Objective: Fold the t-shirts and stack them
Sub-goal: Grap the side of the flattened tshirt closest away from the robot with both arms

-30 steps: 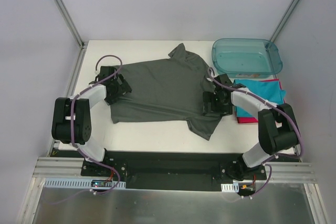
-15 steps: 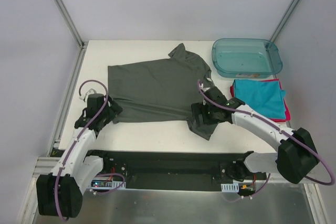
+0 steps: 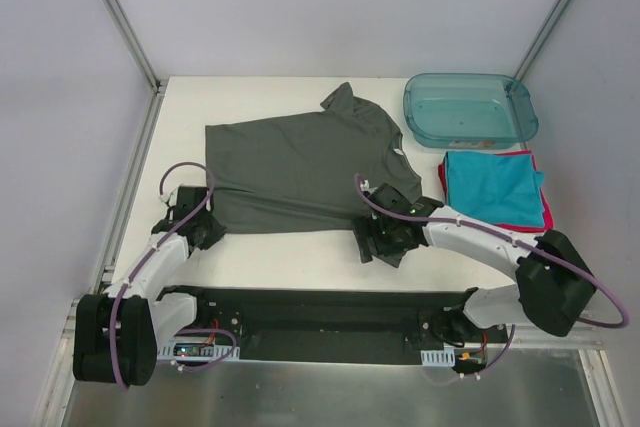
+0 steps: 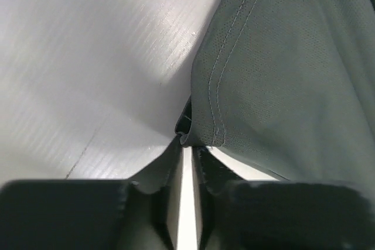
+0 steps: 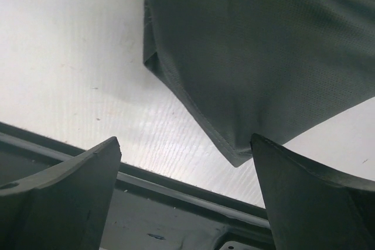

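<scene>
The grey tee (image 3: 300, 167) lies spread flat on the white table (image 3: 290, 252), hem toward the left, collar toward the right, one sleeve pointing to the far edge and the other to the near edge; its cloth is a fine matte knit with double-stitched hems. The left gripper (image 3: 207, 231) sits at the near hem corner; the left wrist view shows its fingers (image 4: 158, 171) drawn almost together, with the folded corner of the hem pinched at their tips. The right gripper (image 3: 385, 245) hangs over the near sleeve with jaws spread wide; in its wrist view the sleeve's pointed corner lies between the two dark fingers (image 5: 64, 180), and whether they touch it I cannot tell. Bare table runs as a strip along the left of the hem, a narrower strip along the near edge between the grippers, and a band behind the far sleeve; the near edge meets the black base plate (image 3: 320, 312). At the far right stands a clear teal tub (image 3: 468, 109), rounded at its corners, just beside the collar; in front of it a folded teal tee (image 3: 493, 185) lies on a red-pink tee (image 3: 443, 175), of which only the rim shows.
</scene>
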`<action>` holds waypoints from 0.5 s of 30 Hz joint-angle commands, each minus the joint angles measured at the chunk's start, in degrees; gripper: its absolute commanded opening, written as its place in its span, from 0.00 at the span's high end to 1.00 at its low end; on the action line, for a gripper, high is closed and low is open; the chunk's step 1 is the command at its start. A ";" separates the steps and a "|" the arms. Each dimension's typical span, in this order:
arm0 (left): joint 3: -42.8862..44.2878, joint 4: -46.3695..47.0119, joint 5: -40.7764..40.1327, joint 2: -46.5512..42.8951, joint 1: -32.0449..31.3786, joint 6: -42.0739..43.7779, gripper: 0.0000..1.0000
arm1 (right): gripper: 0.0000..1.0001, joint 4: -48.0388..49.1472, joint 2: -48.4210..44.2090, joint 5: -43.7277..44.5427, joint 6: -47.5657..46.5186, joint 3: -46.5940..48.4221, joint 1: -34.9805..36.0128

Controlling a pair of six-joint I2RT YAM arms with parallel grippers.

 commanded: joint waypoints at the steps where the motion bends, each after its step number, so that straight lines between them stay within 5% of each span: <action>1: 0.95 -0.83 -2.89 2.86 0.41 1.30 0.96 | 0.07 -1.74 2.78 2.68 1.19 0.07 0.44; 10: 1.91 -1.44 -6.14 0.75 0.41 1.65 1.00 | 0.19 -6.13 7.00 7.33 2.94 0.07 0.44; 15: 2.18 -2.06 -6.93 -1.61 0.50 2.09 1.00 | 0.51 -8.59 7.80 4.62 4.88 -0.01 0.70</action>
